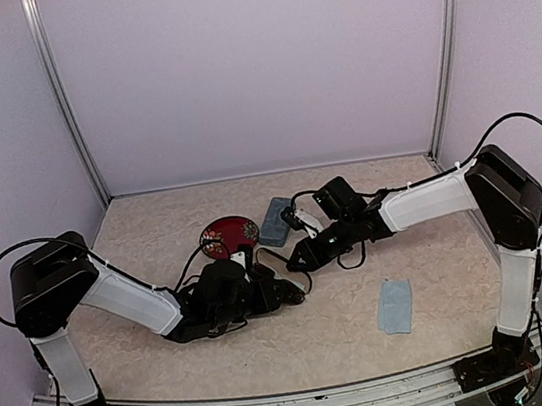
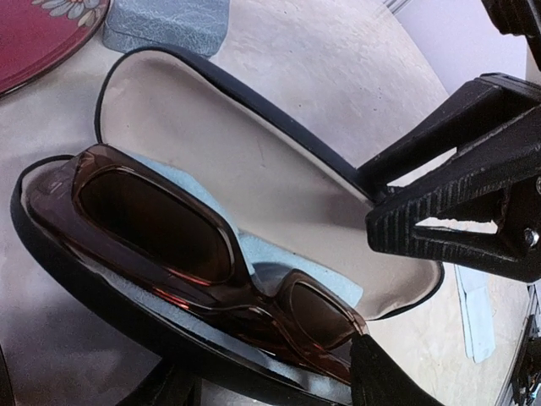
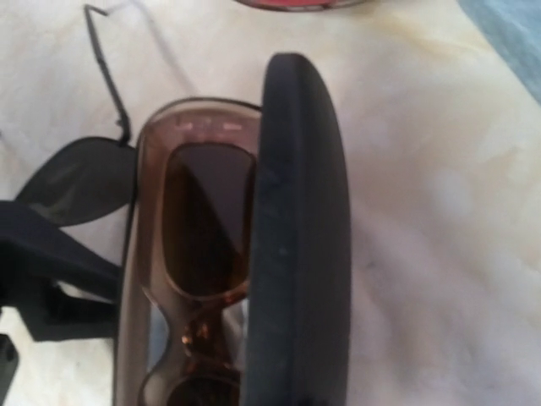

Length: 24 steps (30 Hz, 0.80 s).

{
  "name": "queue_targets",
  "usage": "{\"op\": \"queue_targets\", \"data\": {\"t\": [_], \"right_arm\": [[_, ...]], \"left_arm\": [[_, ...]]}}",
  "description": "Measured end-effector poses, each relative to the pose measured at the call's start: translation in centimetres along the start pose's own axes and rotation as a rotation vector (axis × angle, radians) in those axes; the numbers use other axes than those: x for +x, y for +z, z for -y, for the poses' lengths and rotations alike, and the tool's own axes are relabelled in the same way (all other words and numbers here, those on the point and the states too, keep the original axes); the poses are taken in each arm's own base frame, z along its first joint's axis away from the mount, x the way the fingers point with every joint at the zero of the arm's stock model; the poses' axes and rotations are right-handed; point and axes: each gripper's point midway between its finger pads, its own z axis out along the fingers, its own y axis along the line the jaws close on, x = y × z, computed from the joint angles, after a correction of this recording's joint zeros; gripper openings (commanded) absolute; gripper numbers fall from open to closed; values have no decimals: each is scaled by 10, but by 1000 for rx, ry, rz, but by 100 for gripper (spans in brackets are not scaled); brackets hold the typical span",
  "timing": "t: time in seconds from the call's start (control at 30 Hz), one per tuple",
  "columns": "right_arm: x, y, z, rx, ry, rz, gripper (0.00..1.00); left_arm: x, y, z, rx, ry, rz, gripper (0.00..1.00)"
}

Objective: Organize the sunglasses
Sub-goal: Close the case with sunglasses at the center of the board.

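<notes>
Left pincer (image 1: 273,291) low at the near middle of the surface (image 1: 172,358), pinching the bottom half of the black case (image 2: 84,283), one finger flat against its side. Off to the right and a bit nearer, a pale blue cloth (image 1: 395,307) lying flat on the surface.

Inside the open case, the red-brown sunglasses (image 2: 169,228), dark lenses showing, on top of a soft blue wipe (image 2: 270,258). Just beside the bottom half, on the side away from the lid (image 3: 300,228), the thin black sunglasses (image 3: 80,179) down on the surface, one thin arm sticking out. Lid tipped up, cream on the inside, not closed yet.

A little farther back, right pincer (image 2: 372,199) squeezed tight on the rim of the lid on its long side, toward one end.

Behind all that, a red plate (image 1: 228,236) with flowers on it, and just beside it a blue-grey case (image 1: 276,220), shut.
</notes>
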Motion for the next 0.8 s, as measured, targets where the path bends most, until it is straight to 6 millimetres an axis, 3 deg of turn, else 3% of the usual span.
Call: {"op": "queue_targets", "data": {"t": [0.8], "right_arm": [[4, 1, -8, -54, -4, -1, 19]], "left_arm": [[9, -11, 6, 134, 7, -2, 60]]}}
